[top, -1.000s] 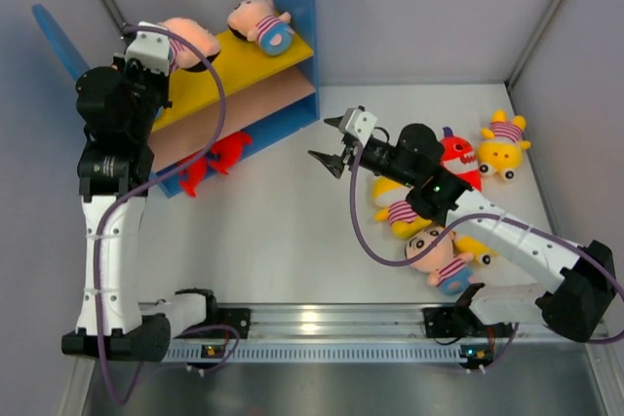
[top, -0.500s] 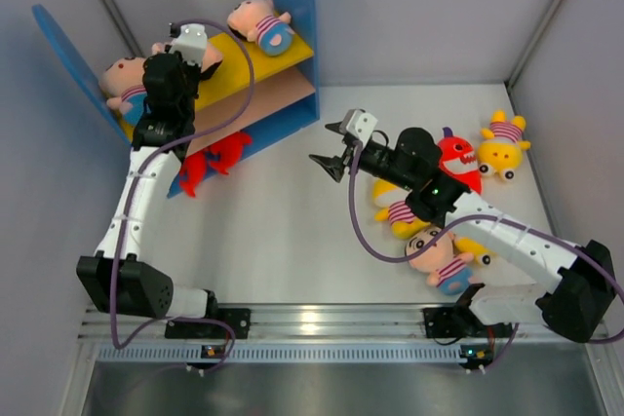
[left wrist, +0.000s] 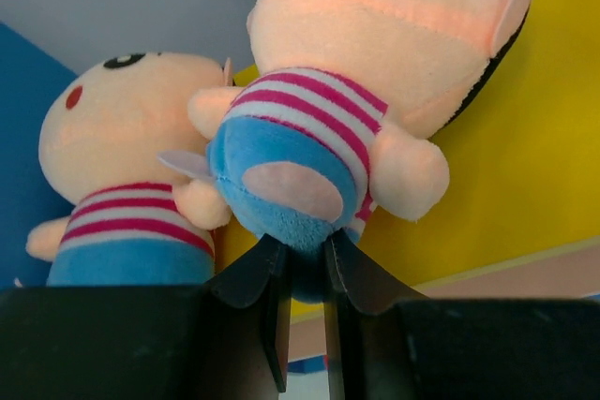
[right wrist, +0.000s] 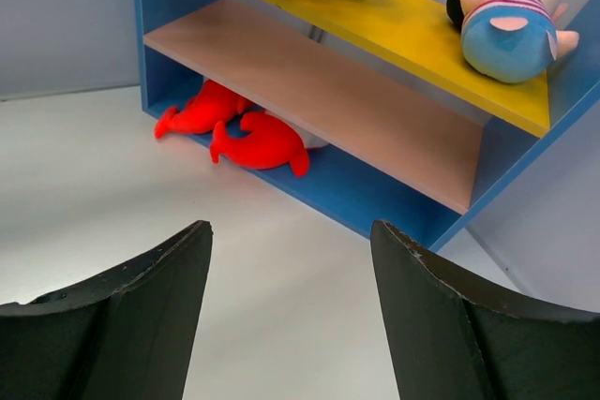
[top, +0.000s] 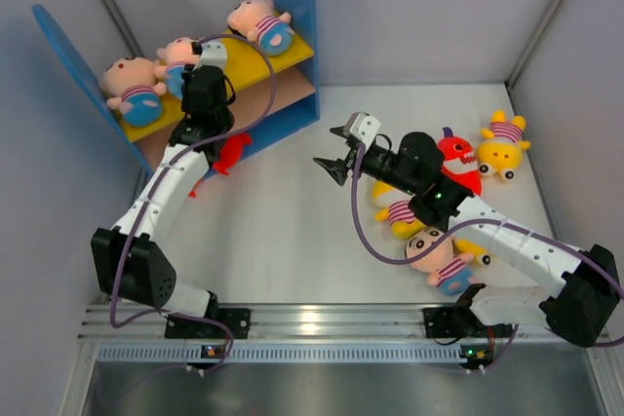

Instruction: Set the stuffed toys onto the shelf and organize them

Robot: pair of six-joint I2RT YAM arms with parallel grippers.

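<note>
The shelf point(top: 292, 7) has blue sides, a yellow upper board point(top: 234, 56) and a tan-pink lower board. Three pink-faced stuffed toys lie on the yellow board: left point(top: 132, 90), middle point(top: 178, 51), right point(top: 258, 24). My left gripper point(top: 202, 67) is shut on the blue bottom of the middle doll point(left wrist: 375, 63), fingertips point(left wrist: 267, 264) pinching its plush, with the left doll point(left wrist: 122, 138) beside it. Two red toys point(top: 229, 151) lie under the lower board, also in the right wrist view point(right wrist: 253, 133). My right gripper point(top: 331, 153) is open and empty over bare table point(right wrist: 291, 259), facing the shelf.
On the table at right lie a red toothy monster point(top: 456, 155), a yellow striped creature point(top: 505, 143), another yellow striped toy point(top: 395, 207) under my right arm, and a pink-faced doll point(top: 439, 255). Grey walls enclose the table on the left, back and right.
My left arm has swung from the shelf's left end toward its front, uncovering the left doll and then the middle doll on the yellow board. The right gripper has barely moved.
</note>
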